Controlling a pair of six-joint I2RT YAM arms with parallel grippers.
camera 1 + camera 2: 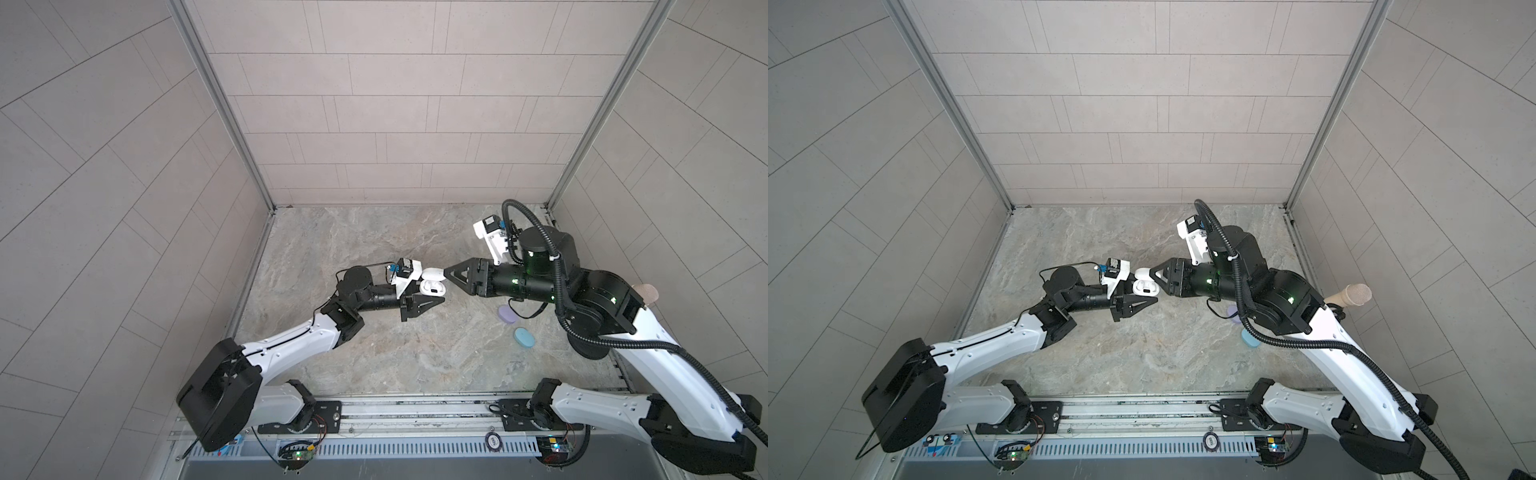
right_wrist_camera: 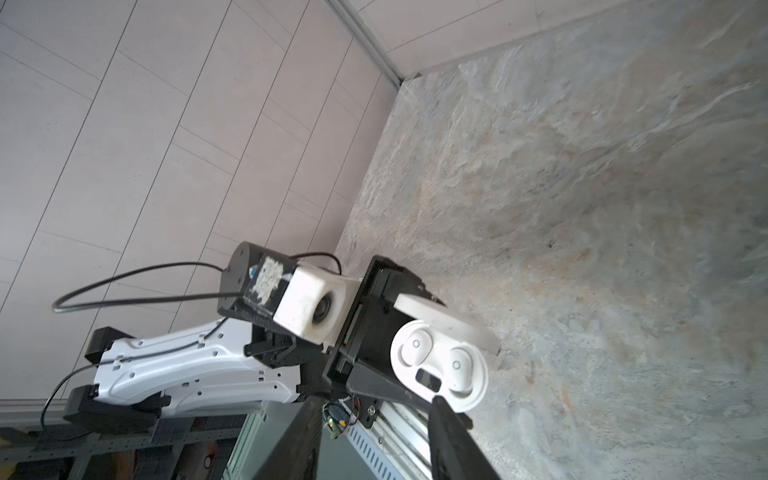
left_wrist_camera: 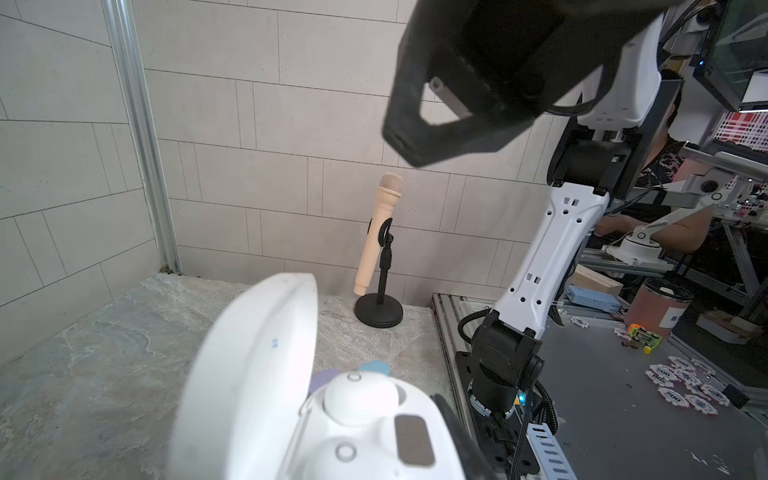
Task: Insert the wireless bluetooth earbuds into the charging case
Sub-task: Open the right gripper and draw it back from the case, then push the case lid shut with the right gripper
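I see the stone-patterned counter (image 1: 374, 249) filling the booth floor, with both arms reaching in from its front edge to meet over the middle. The left arm (image 1: 291, 336) comes in low from the left. The right arm (image 1: 648, 332) bends in from the right with a ribbed cable hose (image 1: 561, 291) looped over it. A beige microphone (image 3: 380, 232) leans in a black stand at the counter's right edge, against the wall.

The left gripper (image 1: 429, 294) is clamped on the white charging case (image 2: 437, 358) and holds it up over the middle of the counter. One of its black fingers (image 2: 374, 380) runs under the case base. The lid (image 2: 449, 320) is swung open. The right gripper (image 1: 448, 273) hangs just beside that lid, and its fingers (image 2: 451, 432) are parted with nothing between them. My right wrist view shows the gap, but from above the tips merge into one point, so I can't say how wide it is.

Two closed cases lie on the counter toward its right edge, partly under the right arm. One is a lilac case (image 1: 507, 313). The other, nearer the front edge, is a light blue case (image 1: 524, 336). They are close together but apart.

The two white earbuds (image 2: 415, 345) sit side by side in the wells of the white charging case, above its small dark window (image 2: 428, 379).
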